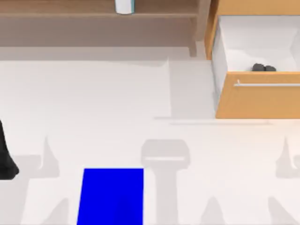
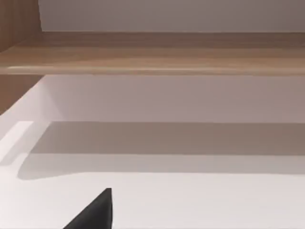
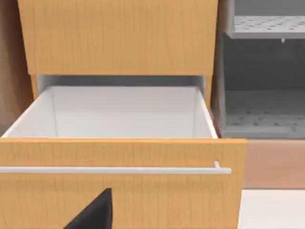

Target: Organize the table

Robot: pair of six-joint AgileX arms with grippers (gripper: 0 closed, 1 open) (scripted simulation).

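From my remote seat, my left arm (image 1: pixel 6 157) sits at the far left edge of the broad, flat matte white bench (image 1: pixel 93 103), a dark shape low over the surface; I cannot tell how its fingers stand, since its wrist view offers just one black tip (image 2: pixel 95 214) above the white top. Next along, a small bright blue rectangular mat (image 1: pixel 112 196) lies flat at the near edge. At the back runs a long light-wood shelf (image 1: pixel 93 16) with a white cylindrical container (image 1: pixel 124 6) on it. On the right stands the light-wood drawer cabinet (image 1: pixel 258 101) with its silver bar handle (image 1: pixel 267 85); the drawer is pulled open, and a small dark object (image 1: pixel 264 68) lies inside against the front panel.

The right wrist camera faces that drawer front with one black fingertip (image 3: pixel 93 212) low before it; whether those fingers are spread or pressed together, I cannot tell.

I judge the bench rigid, heavy and fixed: nothing to grasp, only a surface to clear. It stretches beneath and ahead of both sets of fingers.
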